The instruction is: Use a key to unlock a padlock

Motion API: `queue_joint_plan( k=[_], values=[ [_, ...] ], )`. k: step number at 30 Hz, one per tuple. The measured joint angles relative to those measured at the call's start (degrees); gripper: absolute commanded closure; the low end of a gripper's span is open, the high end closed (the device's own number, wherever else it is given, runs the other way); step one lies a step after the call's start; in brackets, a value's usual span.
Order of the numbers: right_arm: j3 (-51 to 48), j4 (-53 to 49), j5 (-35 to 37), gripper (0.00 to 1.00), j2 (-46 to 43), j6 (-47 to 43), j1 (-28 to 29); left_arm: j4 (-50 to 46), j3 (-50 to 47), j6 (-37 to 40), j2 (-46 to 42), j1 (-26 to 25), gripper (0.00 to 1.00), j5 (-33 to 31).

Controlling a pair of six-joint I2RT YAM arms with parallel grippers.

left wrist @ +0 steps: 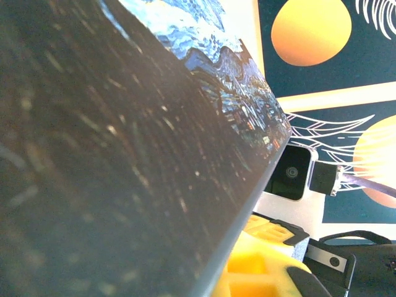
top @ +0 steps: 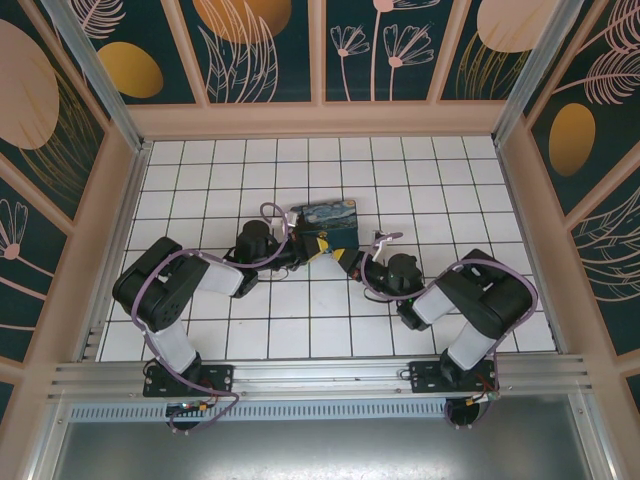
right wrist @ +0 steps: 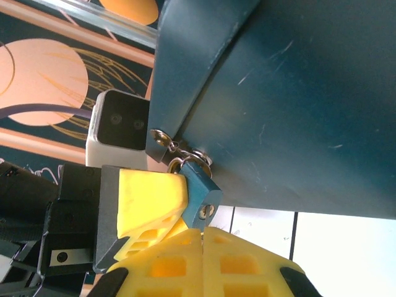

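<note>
Fingers [right wrist: 235, 257] of my right gripper [right wrist: 203, 235] sat pressed together at bottom centre, tips just under one padlock [right wrist: 201, 193] hanging at one box [right wrist: 278, 93] edge. One finger [right wrist: 151, 198] of my left gripper [top: 316, 248] touched its left side; that gripper held it. Open tiled floor [top: 200, 170] lay all around.

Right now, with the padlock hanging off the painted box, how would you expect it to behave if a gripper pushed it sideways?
The padlock would likely stay put, not swing: my left gripper holds it, and it hangs by its shackle from a small loop on the box. Its body looks like rigid metal, so probably stiff, and smooth enough to slip.
</note>
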Motion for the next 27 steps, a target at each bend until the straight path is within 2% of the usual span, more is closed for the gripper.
queue_joint_plan(
  k=[13,27],
  values=[
    [2.19,10.19,-7.04,1.00,8.41,0.17,-2.56,4.02,-1.68,-3.91,0.00,1.07,1.00,-0.26],
    [3.43,10.56,-13.14,1.00,9.29,-0.09,-4.92,4.59,-1.73,-3.96,-0.13,1.25,1.00,0.02]
  ],
)
